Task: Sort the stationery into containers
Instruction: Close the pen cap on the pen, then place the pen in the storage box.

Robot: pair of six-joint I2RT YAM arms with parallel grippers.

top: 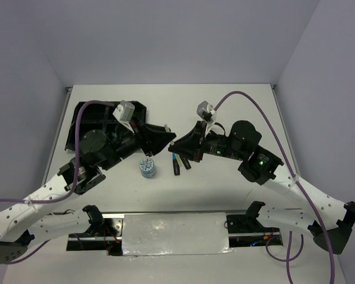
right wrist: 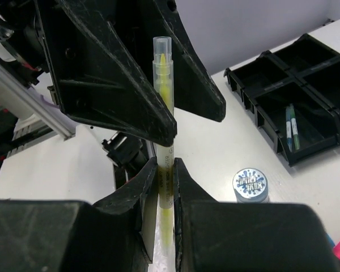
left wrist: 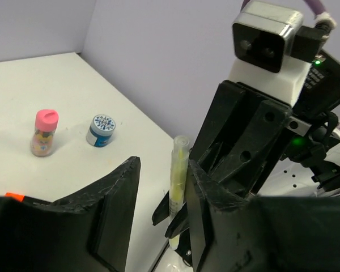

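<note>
Handing a yellow-green pen btwn arms looks like the step in hand: the right gripper is clamped on its lower barrel, holding it off the table where the two grippers meet. The left gripper has its jaws apart, pen just beside one finger, not pinched. Next, I'd judge, left must close on the upper barrel before right lets go, then carry it to the black tray on its own side, prob. the compartment w/ two thin pens. Room's tight: arms nose-to-nose, tin & markers just below, left arm over the tray.
</note>
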